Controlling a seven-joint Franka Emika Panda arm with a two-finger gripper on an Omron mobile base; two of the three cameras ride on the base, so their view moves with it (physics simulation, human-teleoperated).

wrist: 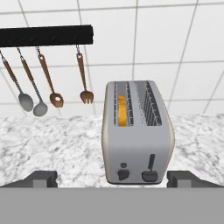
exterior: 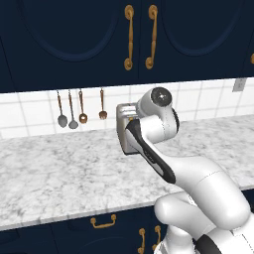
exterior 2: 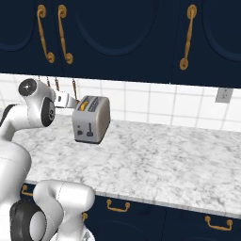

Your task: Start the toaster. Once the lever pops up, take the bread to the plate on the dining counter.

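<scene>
Standing on the marble worktop (exterior 2: 155,160), the silver-grey toaster (wrist: 138,131) faces the camera on the hand with its end face, which carries a dark knob (wrist: 123,174) on the left and a dark lever (wrist: 150,168) on the right. The lever's handle sits at the bottom of its slot. In the toaster's left slot stands the orange bread (wrist: 122,110), sunk so that its top edge lies about level with the top of the toaster; the right slot shows bare wire racks.

In the hand view the gripper (wrist: 112,180) has its two dark fingertips (wrist: 41,178) set wide apart at the near edge, one on each side of the toaster's end face, touching nothing and holding nothing. In the right base view the hand reaches toward the toaster from the left and stops just beside it; in the left base view the arm (exterior: 154,144) covers most of the toaster.

On the white tiled wall (exterior 2: 155,106) behind the worktop, to the left of the toaster, a dark rail (wrist: 46,35) holds four hanging utensils (wrist: 52,83): two metal ladles, a wooden spoon and a wooden fork. Navy upper cabinets (exterior 2: 122,37) with brass handles hang above, and navy drawers (exterior 2: 141,216) with brass pulls sit below the worktop's near edge.
</scene>
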